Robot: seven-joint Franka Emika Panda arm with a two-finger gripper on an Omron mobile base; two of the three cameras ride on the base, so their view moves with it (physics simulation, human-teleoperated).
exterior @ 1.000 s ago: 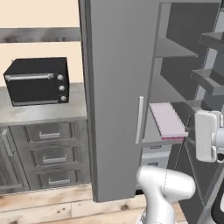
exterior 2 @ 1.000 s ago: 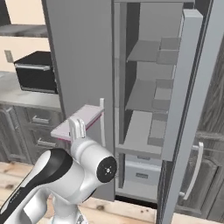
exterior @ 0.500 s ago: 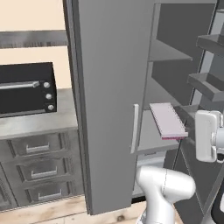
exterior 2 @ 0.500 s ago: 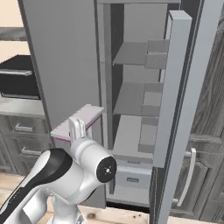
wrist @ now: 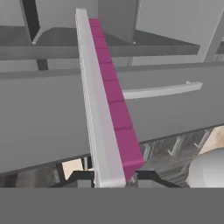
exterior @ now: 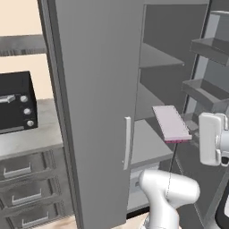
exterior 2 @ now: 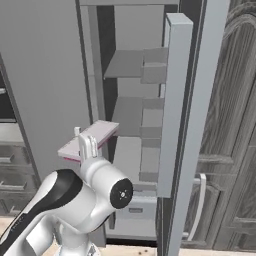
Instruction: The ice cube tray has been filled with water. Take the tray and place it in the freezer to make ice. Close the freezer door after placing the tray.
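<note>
The ice cube tray (exterior: 171, 122) is a pale pinkish slab with a darker pink rim. It hangs in the air in front of the freezer (exterior: 154, 62), level with its middle shelf (exterior: 145, 143). My gripper (exterior 2: 86, 146) is shut on the tray's near end (exterior 2: 92, 137). In the hand view the tray (wrist: 107, 100) runs edge-on away from my gripper (wrist: 114, 177). The door (exterior: 94, 112) on the left is shut, its slim bar handle (exterior: 127, 143) facing me. A second door (exterior 2: 192, 125) with shelf bins stands open on the right.
A black toaster oven (exterior: 15, 105) sits on the counter to the left, above grey drawers (exterior: 27, 190). Dark carved wooden cabinet doors (exterior 2: 235, 125) stand right of the freezer. Door bins (exterior: 210, 49) jut inward close to my hand.
The whole picture has shifted left and grown, so the base has driven nearer the freezer opening. The tray stays in the shut gripper.
</note>
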